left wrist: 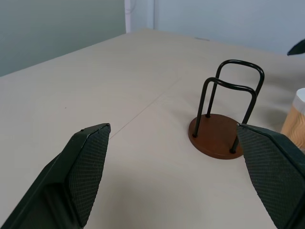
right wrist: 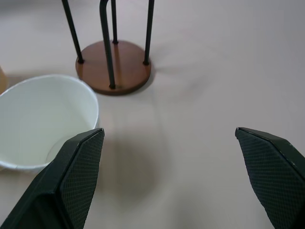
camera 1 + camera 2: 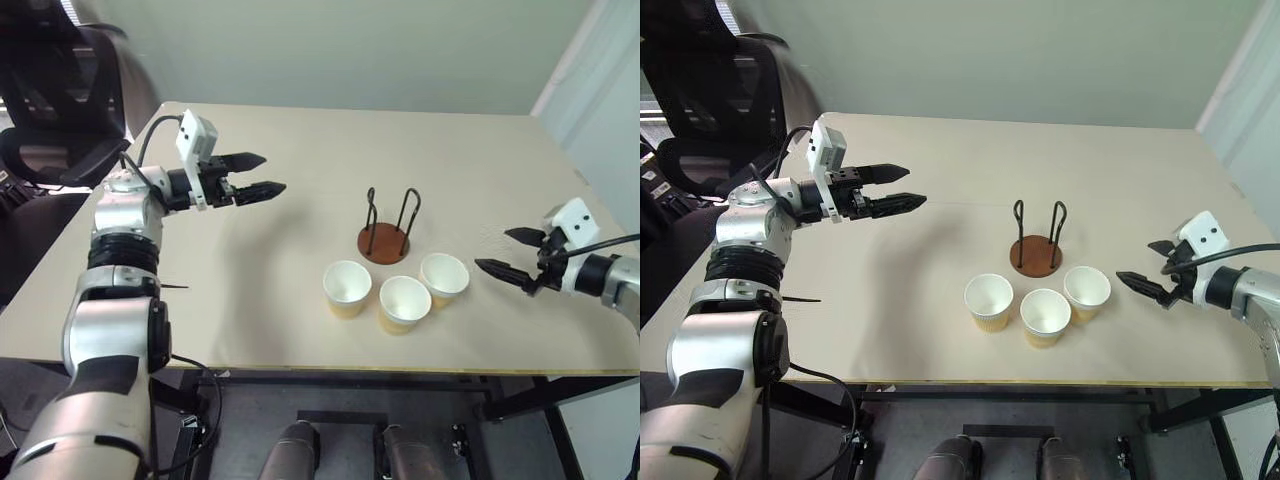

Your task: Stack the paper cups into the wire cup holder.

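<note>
You had even, soft overhead light. The table showed no glare, only faint shadows beside the paper cups. Upper left of the head views was dim and slightly blurred.

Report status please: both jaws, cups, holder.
Left gripper and right gripper jaws open, empty. Three paper cups upright on table, beside wire cup holder, which is empty. Nothing in the way.
</note>
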Tool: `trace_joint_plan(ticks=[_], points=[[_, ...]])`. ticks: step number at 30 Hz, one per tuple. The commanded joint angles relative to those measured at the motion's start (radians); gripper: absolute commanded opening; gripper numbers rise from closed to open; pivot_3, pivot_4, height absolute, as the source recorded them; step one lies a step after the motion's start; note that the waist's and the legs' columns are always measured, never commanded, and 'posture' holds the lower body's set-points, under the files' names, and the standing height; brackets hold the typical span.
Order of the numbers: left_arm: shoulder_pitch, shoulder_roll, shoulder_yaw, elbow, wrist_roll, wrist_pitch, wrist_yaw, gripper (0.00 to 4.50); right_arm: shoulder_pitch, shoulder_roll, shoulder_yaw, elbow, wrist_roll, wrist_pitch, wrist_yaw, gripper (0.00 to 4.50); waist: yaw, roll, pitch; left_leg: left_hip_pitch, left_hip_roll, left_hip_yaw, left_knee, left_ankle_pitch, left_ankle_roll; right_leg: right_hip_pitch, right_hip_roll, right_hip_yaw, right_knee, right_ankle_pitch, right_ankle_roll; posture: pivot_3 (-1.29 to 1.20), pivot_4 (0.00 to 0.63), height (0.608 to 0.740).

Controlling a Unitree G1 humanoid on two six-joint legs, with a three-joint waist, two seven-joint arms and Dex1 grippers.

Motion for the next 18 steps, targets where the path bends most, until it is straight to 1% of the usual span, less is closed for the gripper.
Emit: trace_joint_plan(ticks=[1,6,12,18], points=[[-0.050,-0.009,0.001,0.013,0.008,-0.032,-0.007,4.50,0.001,-0.032,-0.058,-0.047,0.021,0.003,0.003,4.47,0.001,0.000,0.000,0.000,0.000,0.000,0.000,0.000,0.000,0.000,0.000,0.000,0.000,0.000,0.000,0.00,0.150,0.740],[-0.056,-0.022,0.010,0.023,0.012,-0.042,-0.009,4.50,-0.025,-0.032,-0.059,-0.030,0.024,0.002,-0.007,4.47,-0.002,0.000,0.000,0.000,0.000,0.000,0.000,0.000,0.000,0.000,0.000,0.000,0.000,0.000,0.000,0.00,0.150,0.740],[-0.043,0.011,0.012,0.004,0.015,-0.038,-0.017,4.50,-0.192,-0.005,-0.031,0.101,0.014,-0.010,-0.045,4.47,-0.012,0.000,0.000,0.000,0.000,0.001,0.000,0.000,0.001,-0.001,0.000,0.001,0.000,0.001,0.002,0.00,0.150,0.740],[-0.053,0.014,0.013,0.009,0.013,-0.039,-0.018,4.50,-0.379,0.053,0.035,0.107,0.098,0.191,-0.052,4.47,-0.015,0.000,0.000,0.001,0.001,0.000,0.000,0.000,0.001,-0.001,0.001,0.001,0.001,0.001,0.002,0.00,0.150,0.740]])
